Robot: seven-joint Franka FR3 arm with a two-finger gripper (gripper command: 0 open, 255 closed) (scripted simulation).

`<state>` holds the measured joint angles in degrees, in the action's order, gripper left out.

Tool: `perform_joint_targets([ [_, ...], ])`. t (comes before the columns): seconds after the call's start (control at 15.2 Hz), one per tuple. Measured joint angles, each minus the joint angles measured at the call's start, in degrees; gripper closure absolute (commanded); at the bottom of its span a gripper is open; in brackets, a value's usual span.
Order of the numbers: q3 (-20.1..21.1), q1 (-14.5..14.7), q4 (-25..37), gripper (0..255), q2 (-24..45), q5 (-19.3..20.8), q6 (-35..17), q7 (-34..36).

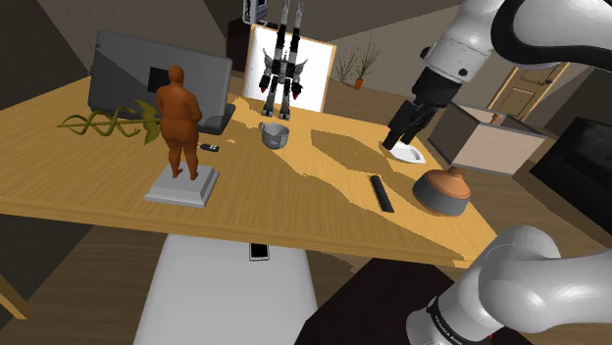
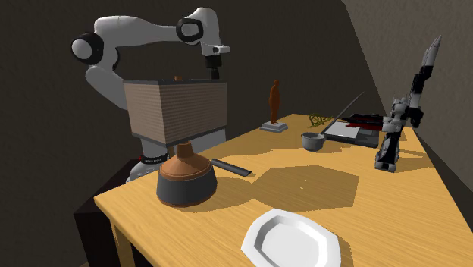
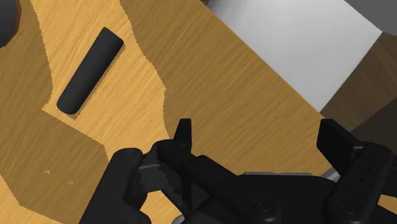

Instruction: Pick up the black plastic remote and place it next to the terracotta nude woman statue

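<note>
Wrist view shows you the jaws spread apart over the wooden desk (image 3: 210,83), gripping nothing, with the slim black remote (image 3: 89,71) lying flat apart from them.

Wooden table (image 1: 284,211) lit brightly and warmly from above; the surrounding room and walls are dim. Hard-edged, angular shadows of the arm (image 1: 461,49) cross the tabletop and, in the wrist view, border the lit strip where the remote (image 3: 89,71) lies.
</note>
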<state>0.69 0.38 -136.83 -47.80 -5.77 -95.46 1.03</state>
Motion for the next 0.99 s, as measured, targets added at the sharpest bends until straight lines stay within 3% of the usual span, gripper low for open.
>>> perform_joint_targets([
  [0.26,-0.16,-1.64,-2.84,0,0.37,0.99,-3.55,1.27],
  [0.99,-1.59,-11.17,-15.01,0,6.79,6.60,-24.19,8.38],
])
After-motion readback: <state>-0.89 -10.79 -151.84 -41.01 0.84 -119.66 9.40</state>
